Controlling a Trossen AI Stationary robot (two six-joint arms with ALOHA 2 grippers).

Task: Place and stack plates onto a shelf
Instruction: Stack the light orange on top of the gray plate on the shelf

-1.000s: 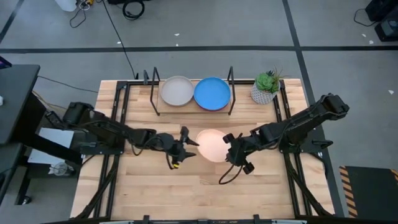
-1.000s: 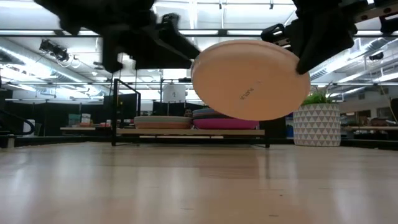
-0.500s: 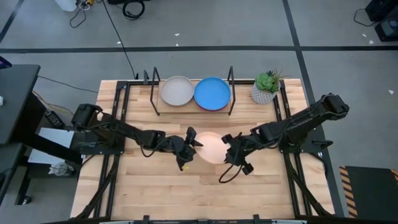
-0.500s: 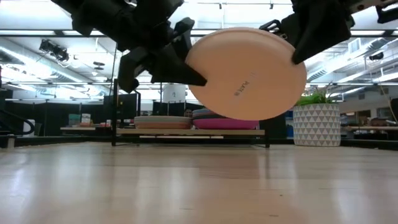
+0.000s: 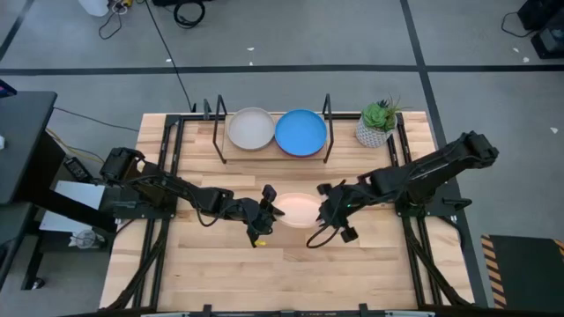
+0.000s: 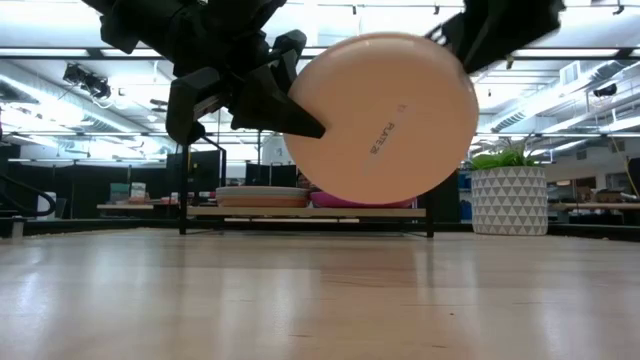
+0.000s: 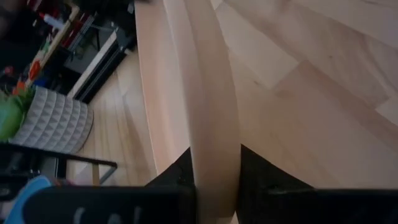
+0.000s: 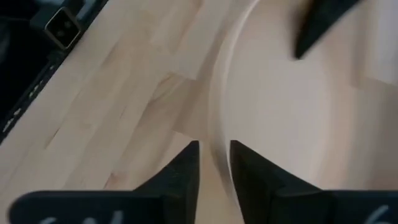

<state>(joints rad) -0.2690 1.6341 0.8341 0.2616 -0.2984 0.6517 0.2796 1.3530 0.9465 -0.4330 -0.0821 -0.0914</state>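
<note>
A peach plate (image 5: 298, 210) hangs tilted steeply above the middle of the table, its underside (image 6: 385, 120) facing the near edge. My left gripper (image 5: 269, 210) is shut on its left rim. My right gripper (image 5: 324, 210) is open at the plate's right side, and the rim (image 8: 217, 134) runs between its fingers with a gap on each side. The shelf (image 5: 273, 151) stands at the far edge. It holds a grey plate (image 5: 251, 129) on its left and a blue plate (image 5: 300, 132) on its right, each on top of a stack. My left gripper pinches the plate's left rim (image 7: 211, 143) between its two fingers, one on the upper face and one on the underside. The fingers (image 6: 290, 105) come slanting down from the table's left. The plate is lifted clear of the table and is tilted about halfway between flat and on edge.
A small potted plant (image 5: 377, 123) in a white pot stands just right of the shelf's right end frame. Bare wooden tabletop (image 5: 291, 273) stretches between the arms and the near edge. Black rails (image 5: 167, 176) run along both sides of the table.
My left gripper has shut on the plate's left rim. The plate, held throughout above the table's middle, has tipped steeper and shifted slightly left.
</note>
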